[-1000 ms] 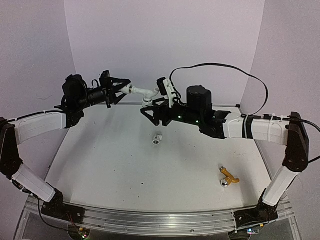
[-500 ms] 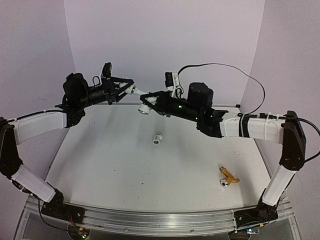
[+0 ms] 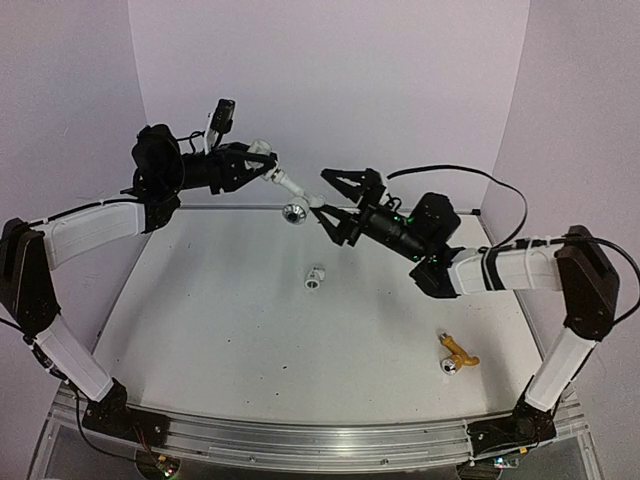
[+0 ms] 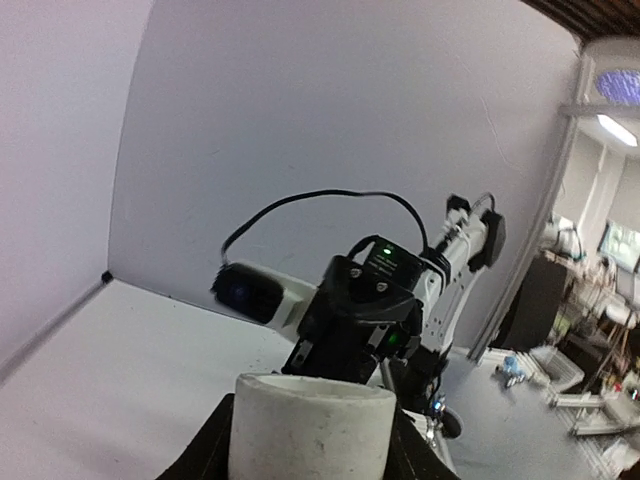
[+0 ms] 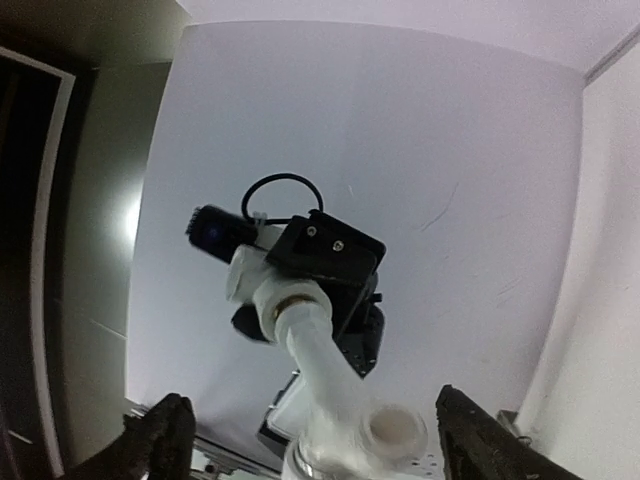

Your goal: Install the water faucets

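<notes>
The white faucet (image 3: 285, 185) is joined to a stubby white pipe fitting (image 3: 262, 170) and hangs in the air above the back of the table, silvery end (image 3: 294, 212) to the front. My left gripper (image 3: 258, 160) is shut on that fitting, which fills the bottom of the left wrist view (image 4: 312, 425). My right gripper (image 3: 324, 193) is open just right of the faucet's end, not touching it. In the right wrist view the faucet (image 5: 325, 365) stands between my spread fingers (image 5: 160, 440). The yellow-gold faucet (image 3: 458, 355) lies on the table at the front right.
A second stubby white pipe fitting (image 3: 315, 277) lies on the white table (image 3: 220, 330) near its middle. Purple walls close in the back and both sides. The right arm's black cable (image 3: 500, 170) loops above the back right.
My right gripper has let go of the white faucet, opened and drawn back to the right. My left gripper has risen slightly with the fitting, and the faucet's silvery end now faces the front.
</notes>
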### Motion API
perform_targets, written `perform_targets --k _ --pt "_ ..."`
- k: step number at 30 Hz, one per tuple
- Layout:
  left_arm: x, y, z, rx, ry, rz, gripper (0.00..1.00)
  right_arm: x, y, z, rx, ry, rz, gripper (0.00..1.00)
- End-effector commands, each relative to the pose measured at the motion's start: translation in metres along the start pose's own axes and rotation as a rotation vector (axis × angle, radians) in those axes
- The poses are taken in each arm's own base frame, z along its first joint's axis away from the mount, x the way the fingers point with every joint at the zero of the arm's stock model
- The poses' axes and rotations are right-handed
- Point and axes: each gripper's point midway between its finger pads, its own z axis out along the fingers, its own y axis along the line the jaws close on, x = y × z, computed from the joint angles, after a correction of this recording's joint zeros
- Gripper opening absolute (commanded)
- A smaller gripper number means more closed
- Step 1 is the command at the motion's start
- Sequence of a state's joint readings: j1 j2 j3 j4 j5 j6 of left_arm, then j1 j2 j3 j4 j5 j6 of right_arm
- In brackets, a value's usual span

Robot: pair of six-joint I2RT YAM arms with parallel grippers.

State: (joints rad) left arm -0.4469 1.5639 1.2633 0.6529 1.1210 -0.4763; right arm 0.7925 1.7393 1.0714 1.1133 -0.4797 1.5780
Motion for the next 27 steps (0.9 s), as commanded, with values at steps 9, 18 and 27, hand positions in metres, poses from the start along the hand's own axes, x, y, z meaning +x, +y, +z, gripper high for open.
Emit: perform_targets --k 9,18,27 --pt "-0.003 0.044 -0.015 -0.252 -0.169 -0.874 0.00 -0.009 0.008 -0.065 0.444 0.247 -1.824 0.98" --pt "0.005 0.049 -0.013 -0.250 -0.161 -0.952 0.00 0.008 0.007 -0.028 0.306 0.314 -2.280 0.94" --pt "0.023 0.060 -0.012 -0.263 -0.135 -1.005 0.00 0.010 0.017 0.003 0.351 0.184 -2.406 0.94"
